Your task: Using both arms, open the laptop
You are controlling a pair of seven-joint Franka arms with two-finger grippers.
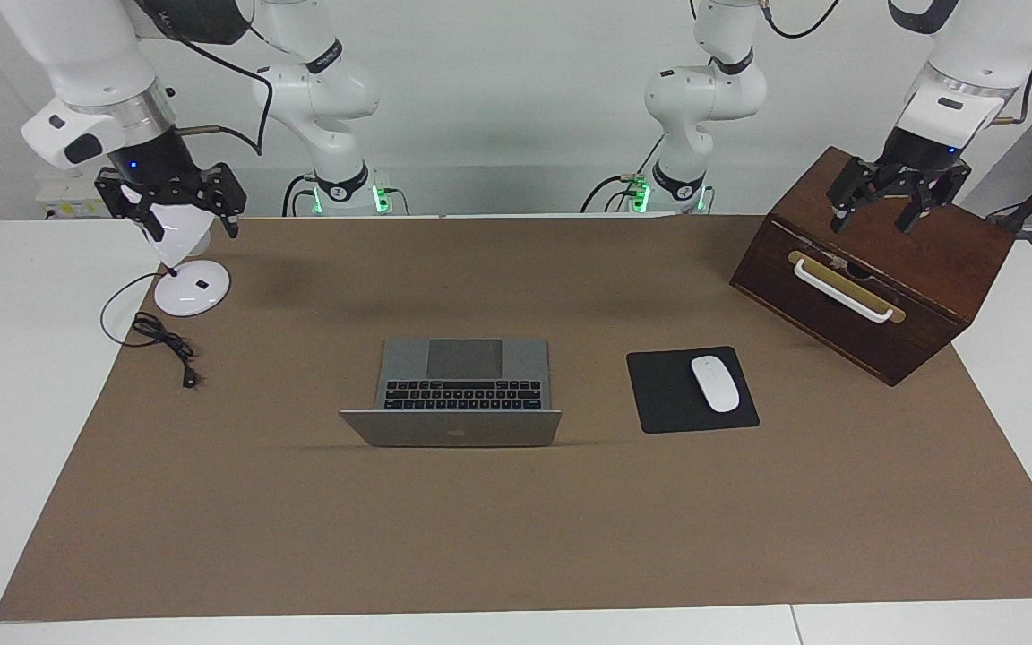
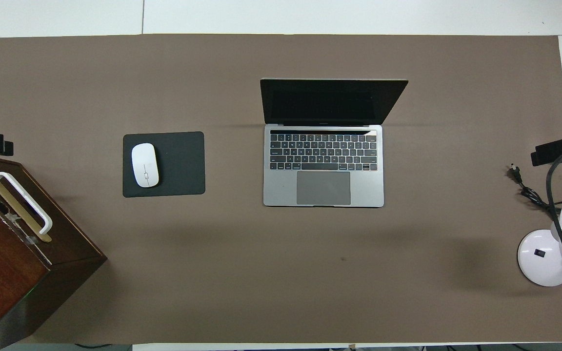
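Starting at the right arm's end, the right gripper [image 1: 192, 224] hangs with its fingers spread just over the white lamp [image 1: 192, 288]. A careless drop could knock the lamp over or snag its cable [image 1: 162, 340].

Between the two grippers and well apart from both, the laptop [image 1: 462, 385] sits with its lid already raised, so the task looks done. Another push could tip the lid too far back or slide the laptop.

The left gripper [image 1: 874, 219], jaws wide and holding nothing, hovers over the wooden box [image 1: 910, 296]. Lowering could strike its top or the handle [image 1: 841, 288]. The box is closed and its contents are hidden.
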